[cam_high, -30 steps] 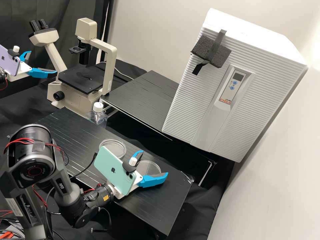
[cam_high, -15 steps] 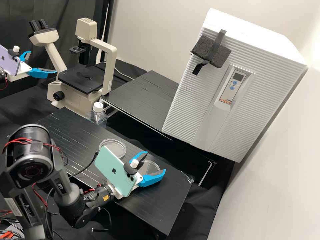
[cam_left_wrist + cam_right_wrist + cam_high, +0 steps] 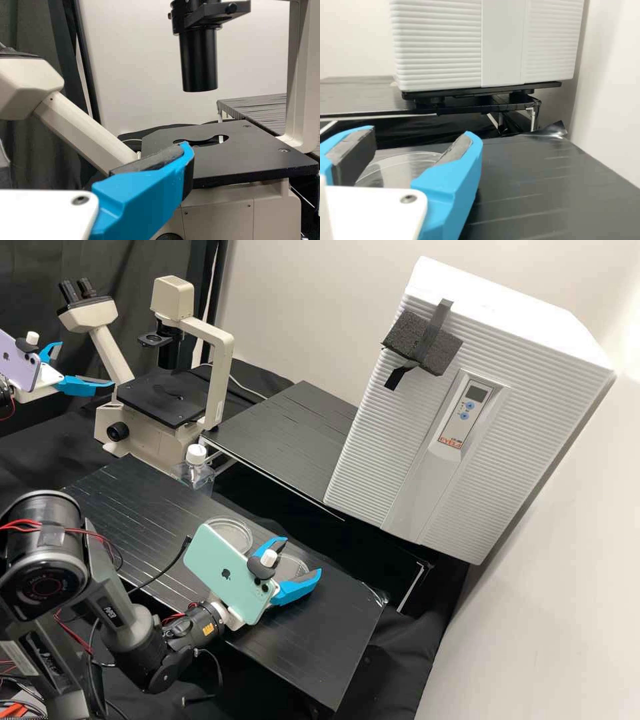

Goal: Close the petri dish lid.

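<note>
- Left and front of the white incubator (image 3: 373,453), your right gripper (image 3: 303,557) had its fingers apart around one clear dish part (image 3: 293,567) on the black board (image 3: 340,640); whether they touched it, you couldn't tell.
- Farther left of the incubator lay another clear dish part (image 3: 235,533), partly hidden from the high view by your mint phone (image 3: 223,577).
- Left of the incubator stood a white-capped bottle (image 3: 196,470) and, beyond that, the microscope (image 3: 223,367).
- Farthest left of the incubator, your left gripper (image 3: 87,363) hung spread, near the microscope.

White striped box (image 3: 380,447), cream microscope (image 3: 221,367), mint phone (image 3: 213,567), lilac phone (image 3: 17,367), colourless dish (image 3: 236,533)
</note>
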`<state>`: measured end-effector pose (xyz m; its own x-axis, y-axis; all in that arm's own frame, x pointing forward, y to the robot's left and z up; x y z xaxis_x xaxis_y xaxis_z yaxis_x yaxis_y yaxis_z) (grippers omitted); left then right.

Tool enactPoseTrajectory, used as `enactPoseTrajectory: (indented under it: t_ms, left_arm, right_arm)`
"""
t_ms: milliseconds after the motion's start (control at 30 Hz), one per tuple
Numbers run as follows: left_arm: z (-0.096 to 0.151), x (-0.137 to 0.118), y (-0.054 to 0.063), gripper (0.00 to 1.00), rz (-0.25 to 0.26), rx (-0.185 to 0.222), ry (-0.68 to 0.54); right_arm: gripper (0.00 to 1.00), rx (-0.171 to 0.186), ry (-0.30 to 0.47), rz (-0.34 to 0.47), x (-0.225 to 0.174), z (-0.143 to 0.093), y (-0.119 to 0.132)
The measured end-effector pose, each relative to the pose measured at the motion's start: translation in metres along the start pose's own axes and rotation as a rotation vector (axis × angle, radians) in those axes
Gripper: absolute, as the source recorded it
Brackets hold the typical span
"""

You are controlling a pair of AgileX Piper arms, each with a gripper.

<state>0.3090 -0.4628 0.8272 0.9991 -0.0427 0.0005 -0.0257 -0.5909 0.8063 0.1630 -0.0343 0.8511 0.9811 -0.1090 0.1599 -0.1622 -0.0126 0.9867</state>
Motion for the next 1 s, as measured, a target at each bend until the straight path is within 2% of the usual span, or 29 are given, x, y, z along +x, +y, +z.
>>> enactPoseTrajectory:
  t_ms: [67, 533, 767, 867, 1000]
  left_arm:
    - [0.000, 0.000, 0.000, 1.00, 0.000, 0.000, 0.000]
    - [0.000, 0.000, 0.000, 1.00, 0.000, 0.000, 0.000]
    - [0.000, 0.000, 0.000, 1.00, 0.000, 0.000, 0.000]
    - [0.000, 0.000, 0.000, 1.00, 0.000, 0.000, 0.000]
    - [0.000, 0.000, 0.000, 1.00, 0.000, 0.000, 0.000]
  right_arm:
    - [1.00, -0.017, 0.000, 0.003, 0.000, -0.001, 0.000]
    - [1.00, -0.034, -0.010, 0.056, -0.004, -0.001, 0.009]
    - [1.00, -0.064, 0.003, 0.046, -0.007, -0.001, 0.011]
    - [1.00, -0.055, 0.004, 0.039, -0.009, -0.001, 0.013]
    - [1.00, -0.065, 0.016, 0.015, -0.010, -0.001, 0.012]
